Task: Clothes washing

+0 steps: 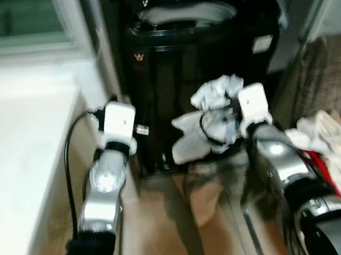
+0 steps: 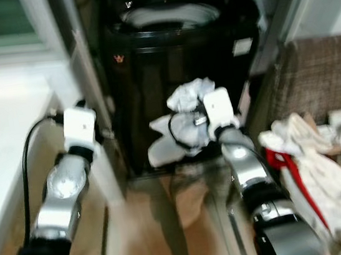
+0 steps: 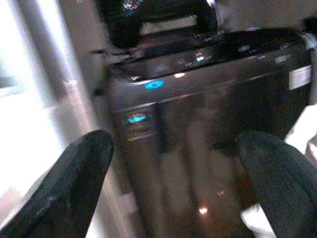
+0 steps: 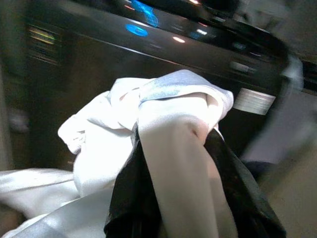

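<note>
A black top-loading washing machine [image 1: 191, 49] stands straight ahead with its lid up and its pale drum rim showing. My right gripper [image 4: 173, 148] is shut on a bunched white garment [image 1: 210, 119], held in front of the machine's dark front panel, below its top. The cloth drapes over both fingers [image 4: 233, 183] in the right wrist view. My left gripper [image 3: 173, 168] is open with nothing between its fingers, raised beside the machine's left front corner [image 3: 124, 124].
A pile of white and red laundry [image 1: 337, 149] lies at the right, before a brown woven basket [image 1: 333, 74]. A white counter [image 1: 17, 160] and a window run along the left. Tan floor [image 1: 190, 225] lies between my arms.
</note>
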You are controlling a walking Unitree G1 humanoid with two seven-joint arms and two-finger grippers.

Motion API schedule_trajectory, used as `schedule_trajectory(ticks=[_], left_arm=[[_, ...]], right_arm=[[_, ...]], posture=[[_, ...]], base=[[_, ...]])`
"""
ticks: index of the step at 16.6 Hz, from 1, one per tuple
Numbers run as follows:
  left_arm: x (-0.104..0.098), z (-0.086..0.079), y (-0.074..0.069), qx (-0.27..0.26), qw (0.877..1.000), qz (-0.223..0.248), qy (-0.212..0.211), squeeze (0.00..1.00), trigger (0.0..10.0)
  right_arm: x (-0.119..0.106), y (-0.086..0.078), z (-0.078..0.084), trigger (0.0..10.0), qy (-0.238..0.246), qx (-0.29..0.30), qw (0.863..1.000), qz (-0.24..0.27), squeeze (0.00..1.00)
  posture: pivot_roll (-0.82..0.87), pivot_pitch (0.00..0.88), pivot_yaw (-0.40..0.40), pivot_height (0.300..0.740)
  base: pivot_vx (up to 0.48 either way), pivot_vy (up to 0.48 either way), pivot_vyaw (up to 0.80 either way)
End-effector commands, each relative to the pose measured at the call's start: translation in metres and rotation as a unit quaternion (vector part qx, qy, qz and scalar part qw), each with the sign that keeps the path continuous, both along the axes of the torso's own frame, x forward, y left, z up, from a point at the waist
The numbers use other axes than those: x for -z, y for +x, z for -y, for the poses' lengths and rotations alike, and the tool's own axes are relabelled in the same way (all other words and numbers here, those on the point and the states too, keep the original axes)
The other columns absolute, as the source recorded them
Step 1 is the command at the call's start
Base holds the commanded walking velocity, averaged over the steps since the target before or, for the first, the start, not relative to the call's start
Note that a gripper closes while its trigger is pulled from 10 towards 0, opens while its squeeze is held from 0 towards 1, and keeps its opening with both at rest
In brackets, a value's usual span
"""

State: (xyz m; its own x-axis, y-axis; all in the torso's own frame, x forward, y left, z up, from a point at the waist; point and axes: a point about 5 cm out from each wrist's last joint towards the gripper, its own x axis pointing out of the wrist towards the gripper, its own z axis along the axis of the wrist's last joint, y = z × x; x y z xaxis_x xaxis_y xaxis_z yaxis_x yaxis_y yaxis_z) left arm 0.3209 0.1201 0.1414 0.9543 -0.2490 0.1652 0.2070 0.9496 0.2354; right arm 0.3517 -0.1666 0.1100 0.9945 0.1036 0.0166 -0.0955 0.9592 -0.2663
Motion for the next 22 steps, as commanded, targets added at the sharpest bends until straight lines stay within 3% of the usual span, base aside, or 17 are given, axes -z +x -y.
schedule_trajectory(ticks=[1, 6, 16, 19, 22], left_arm=[[-0.002, 0.007, 0.001, 0.021, 1.0, 0.007, 0.0, 0.0, 10.0], [-0.002, 0.011, 0.0, 0.032, 0.999, 0.009, -0.001, 0.0, 10.0], [-0.004, 0.011, 0.001, 0.046, 0.999, 0.011, 0.003, 0.0, 10.0], [-0.004, 0.008, 0.001, 0.033, 0.999, 0.013, -0.005, 0.0, 10.0], [-0.005, 0.009, -0.001, 0.034, 0.999, 0.016, -0.007, 0.0, 10.0]], right_arm=[[-0.01, 0.004, 0.004, 0.0, 0.006, 0.011, 1.0, 0.021, 0.0], [-0.017, 0.008, 0.007, 0.0, 0.007, 0.026, 0.999, 0.034, 0.0], [-0.027, 0.013, 0.011, 0.0, -0.001, 0.04, 0.998, 0.048, 0.0], [-0.028, 0.013, 0.002, 0.0, 0.011, 0.021, 0.999, 0.049, 0.0], [-0.054, 0.017, -0.008, 0.0, 0.029, -0.007, 0.995, 0.096, 0.0]], posture=[[-0.06, 0.0, -0.031, 0.736], [-0.06, 0.0, -0.03, 0.736], [-0.06, 0.0, -0.024, 0.736], [-0.06, 0.0, -0.026, 0.736], [-0.06, 0.0, -0.029, 0.736]], base=[[0.48, 0.0, -0.4], [0.48, 0.0, -0.8], [0.48, 0.0, 0.0], [0.48, 0.0, 0.0], [0.48, 0.0, 0.0]])
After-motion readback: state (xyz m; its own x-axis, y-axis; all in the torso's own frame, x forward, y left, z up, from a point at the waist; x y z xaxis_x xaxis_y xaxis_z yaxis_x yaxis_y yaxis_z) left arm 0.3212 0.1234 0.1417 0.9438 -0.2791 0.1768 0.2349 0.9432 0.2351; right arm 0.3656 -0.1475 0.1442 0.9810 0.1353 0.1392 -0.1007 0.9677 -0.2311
